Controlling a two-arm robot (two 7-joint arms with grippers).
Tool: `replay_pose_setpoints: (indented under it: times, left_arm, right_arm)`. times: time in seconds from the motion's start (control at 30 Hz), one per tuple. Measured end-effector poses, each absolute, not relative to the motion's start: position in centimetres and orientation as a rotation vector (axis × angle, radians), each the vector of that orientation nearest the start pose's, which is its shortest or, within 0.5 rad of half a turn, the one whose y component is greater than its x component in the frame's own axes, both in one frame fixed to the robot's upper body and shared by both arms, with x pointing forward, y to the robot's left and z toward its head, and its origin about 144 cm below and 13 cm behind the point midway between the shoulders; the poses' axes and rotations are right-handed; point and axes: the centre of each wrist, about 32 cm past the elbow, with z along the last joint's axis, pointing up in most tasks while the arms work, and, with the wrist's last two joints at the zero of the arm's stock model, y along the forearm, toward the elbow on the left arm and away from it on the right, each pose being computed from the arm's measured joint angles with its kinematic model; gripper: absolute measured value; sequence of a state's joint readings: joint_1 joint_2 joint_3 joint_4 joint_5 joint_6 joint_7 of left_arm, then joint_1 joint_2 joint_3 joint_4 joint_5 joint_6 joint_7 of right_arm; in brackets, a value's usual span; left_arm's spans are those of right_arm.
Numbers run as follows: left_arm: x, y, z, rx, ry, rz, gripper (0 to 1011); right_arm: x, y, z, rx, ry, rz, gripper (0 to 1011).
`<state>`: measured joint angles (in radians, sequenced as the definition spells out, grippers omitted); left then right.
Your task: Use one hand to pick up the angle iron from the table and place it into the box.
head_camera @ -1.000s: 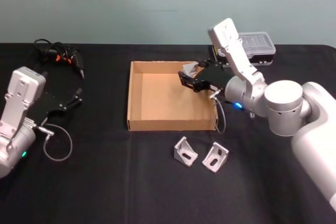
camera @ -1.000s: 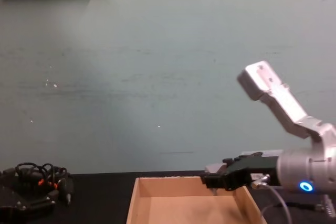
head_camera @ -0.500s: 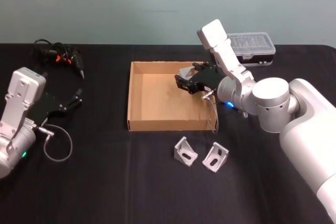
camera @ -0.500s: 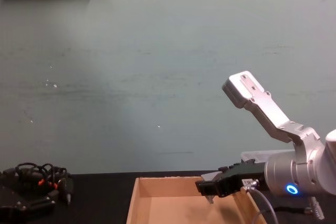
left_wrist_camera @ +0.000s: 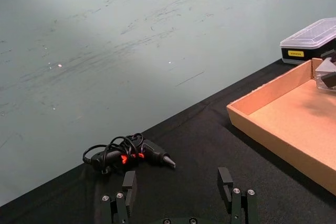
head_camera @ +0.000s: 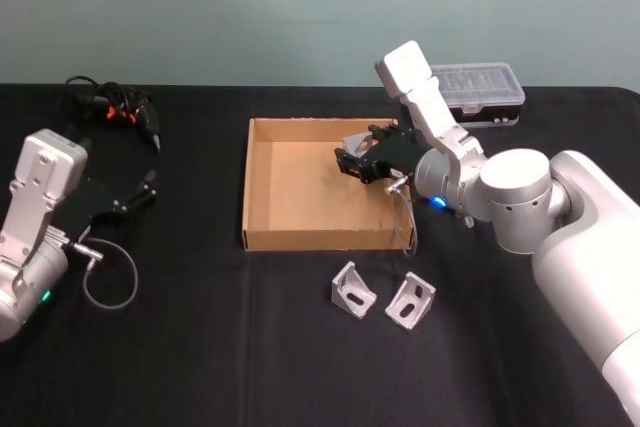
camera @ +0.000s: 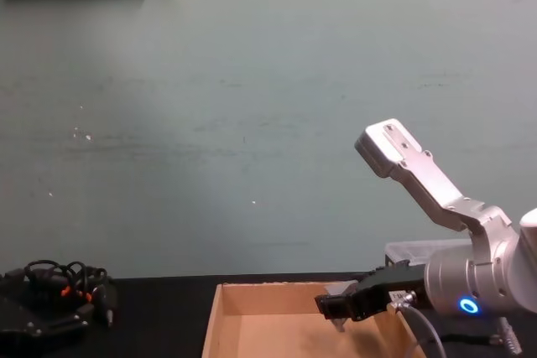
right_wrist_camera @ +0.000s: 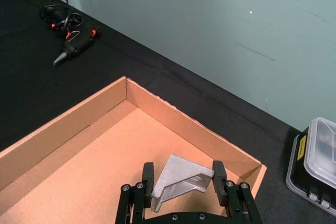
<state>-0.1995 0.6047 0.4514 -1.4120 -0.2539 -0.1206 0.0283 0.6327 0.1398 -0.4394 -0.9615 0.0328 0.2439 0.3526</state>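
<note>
Over the box interior, head view: right gripper (head_camera: pixel 356 163) has its fingers pinching 1 angle iron (head_camera: pixel 357 139) above the far right part of the box (head_camera: pixel 246 187). 1 s back it sat at the box's right wall; it has since come inward, with little shift over the last 0.5 s. 2 more angle irons (head_camera: pixel 353 289) lie on the counter (head_camera: pixel 200 347) just in front of the box. Left gripper (head_camera: pixel 140 187) is parked at the left, well apart

Left wrist view: left gripper's fingers (left_wrist_camera: pixel 226 179) spread, holding nothing; a corner of the box (left_wrist_camera: pixel 262 92) lies beyond

Right wrist view: fingers (right_wrist_camera: pixel 148 176) pressed on both sides of the angle iron (right_wrist_camera: pixel 181 179), bare box floor under it, far wall (right_wrist_camera: pixel 173 116) close ahead

Chest view: right gripper (camera: pixel 336 308) lower than 1 s ago, now in front of the box's far wall

Judgement: carry looks finished. Piece is inside the box outline but not yet set down. Next comes the release; dropped from here it may tumble, though it should stay inside the walls
</note>
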Motion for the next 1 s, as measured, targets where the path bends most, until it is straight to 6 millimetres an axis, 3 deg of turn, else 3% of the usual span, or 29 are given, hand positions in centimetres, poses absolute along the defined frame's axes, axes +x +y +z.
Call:
replay_pose_setpoints:
  times: [0.47, 0.87, 1.0]
  left_arm:
    - [48.86, 30.96, 113.98, 0.304, -0.285, 1.248, 1011]
    - [48.86, 30.96, 113.98, 0.304, -0.285, 1.248, 1011]
    - [48.86, 30.97, 113.98, 0.304, -0.285, 1.248, 1011]
  right_arm:
    - [61.49, -18.35, 118.50, -0.464, 0.003, -0.960, 692]
    - [61.49, -18.36, 118.50, -0.464, 0.002, -0.960, 1003]
    - [61.48, -18.35, 118.50, -0.463, 0.001, -0.959, 1004]
